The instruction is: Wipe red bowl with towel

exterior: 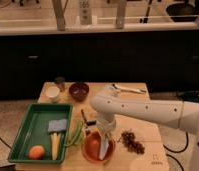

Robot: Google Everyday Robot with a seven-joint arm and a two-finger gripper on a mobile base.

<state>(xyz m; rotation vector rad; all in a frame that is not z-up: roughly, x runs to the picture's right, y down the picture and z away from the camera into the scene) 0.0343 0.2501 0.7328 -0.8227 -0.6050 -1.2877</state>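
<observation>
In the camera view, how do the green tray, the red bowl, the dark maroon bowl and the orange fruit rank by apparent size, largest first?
1. green tray
2. red bowl, partly covered by the towel held by the tool above it
3. dark maroon bowl, farther away, so this is uncertain
4. orange fruit

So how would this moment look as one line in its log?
gripper: over red bowl | towel: hanging into bowl | step: wiping

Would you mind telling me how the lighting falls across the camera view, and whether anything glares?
Camera view: the wooden table is warmly lit while the cabinets behind stay dark; a soft sheen shows on the red bowl, where the pincer holds the towel; the white arm looks brightest.
</observation>
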